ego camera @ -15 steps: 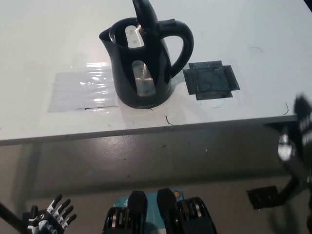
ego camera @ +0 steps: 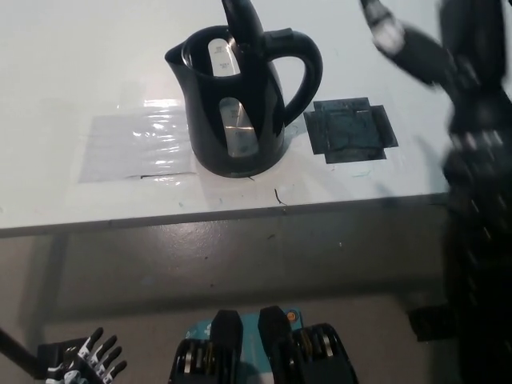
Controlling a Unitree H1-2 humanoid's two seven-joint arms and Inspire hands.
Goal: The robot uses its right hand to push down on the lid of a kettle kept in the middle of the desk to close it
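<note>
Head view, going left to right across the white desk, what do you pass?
Clear shiny plastic sheet → black electric kettle with its lid up → dark square taped patch → blurred black right hand.

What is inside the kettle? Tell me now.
Through the open top of the kettle, past the raised lid, only the dark inner wall and a pale strip show. The bottom and any water cannot be seen.

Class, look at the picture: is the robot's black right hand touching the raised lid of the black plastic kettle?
Apart. The head view shows bare white desk between the blurred black right hand and the raised lid of the black plastic kettle.
</note>
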